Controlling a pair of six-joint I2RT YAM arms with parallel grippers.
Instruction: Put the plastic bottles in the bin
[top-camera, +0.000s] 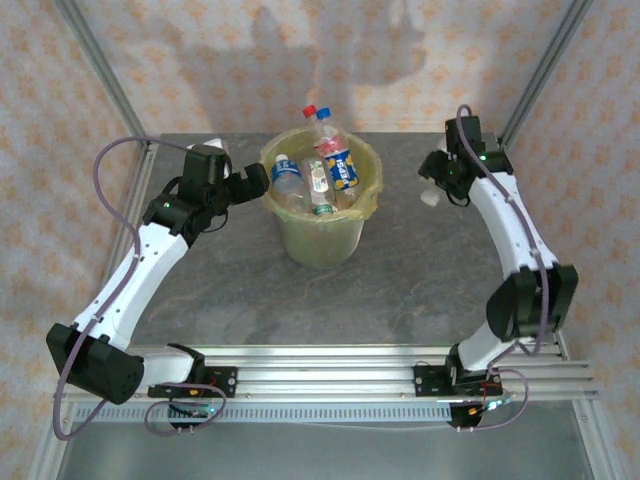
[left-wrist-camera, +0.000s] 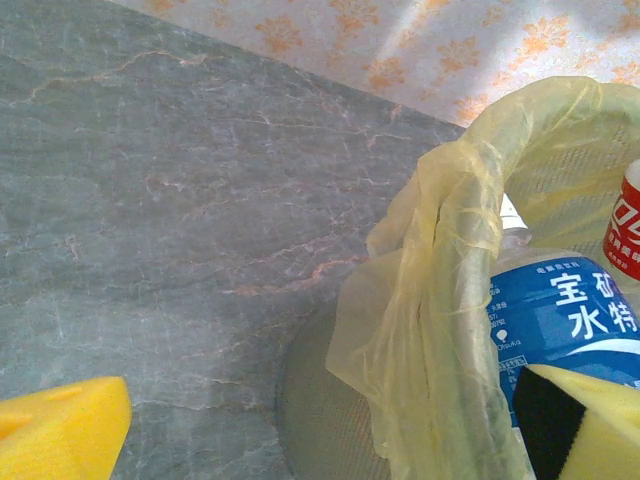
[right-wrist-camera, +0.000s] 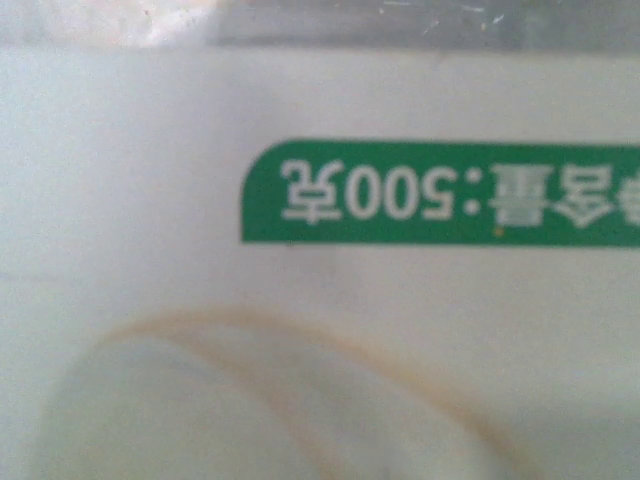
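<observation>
The bin (top-camera: 322, 232), pale green with a yellow bag over its rim, stands mid-table and holds several plastic bottles (top-camera: 338, 162). My left gripper (top-camera: 254, 181) is open beside the bin's left rim. In the left wrist view its yellow pads (left-wrist-camera: 62, 428) straddle the bagged rim of the bin (left-wrist-camera: 440, 300), and a blue-labelled bottle (left-wrist-camera: 565, 312) lies inside. My right gripper (top-camera: 434, 188) is right of the bin with a white thing at its tip. The right wrist view looks straight onto a white package (right-wrist-camera: 330, 300) with a green band, and the fingers are hidden.
The grey stone table (top-camera: 420, 280) runs to metal frame posts at the back corners and a patterned wall. An aluminium rail (top-camera: 330, 370) carries both arm bases at the near edge.
</observation>
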